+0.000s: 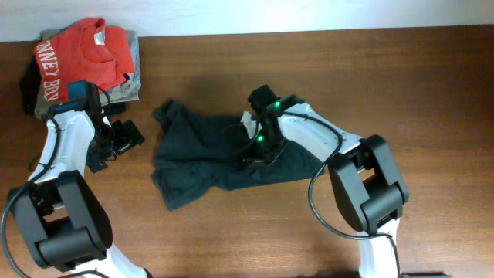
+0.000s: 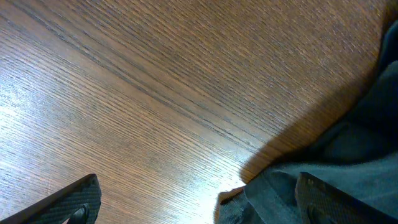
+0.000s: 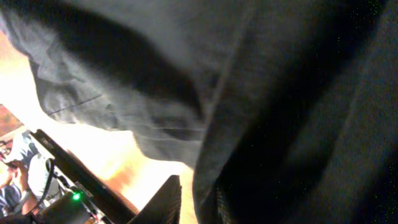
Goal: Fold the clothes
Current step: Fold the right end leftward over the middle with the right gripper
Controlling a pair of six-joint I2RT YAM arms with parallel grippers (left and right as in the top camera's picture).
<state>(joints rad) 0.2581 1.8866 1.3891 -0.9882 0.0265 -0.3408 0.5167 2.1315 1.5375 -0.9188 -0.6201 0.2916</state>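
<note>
Start wide: the tabletop (image 1: 386, 69) carries the dark T-shirt (image 1: 193, 150) crumpled in the middle, not yet laid flat. Its long axis runs side to side across your workspace, one bunched end toward the left arm, the other tucked under the right arm's wrist. Back in the far left corner sits a red shirt (image 1: 77, 54) on a pile. Leave that alone.

Now the one relation that matters. The right tool (image 1: 258, 150) is angled down on the cloth, right of its middle, so the fabric spreads away from it mostly toward your left. The left tool (image 1: 123, 139) hangs just off the shirt's left edge, over bare wood, with the cloth lying to its right. So each arm is nearer its own end of that long axis, and my read is that the spread calls for both.

Views now. From overhead you get the layout but not the jaws. The left wrist view settles its side: fingers spread wide, gripping nothing, a hem reaching in beside the right-hand finger (image 2: 329, 199). The right wrist view is nearly all dark folds pressed close, with both fingers peeking at the bottom edge. Whether that tool has bitten the fabric, you cannot tell from here.
</note>
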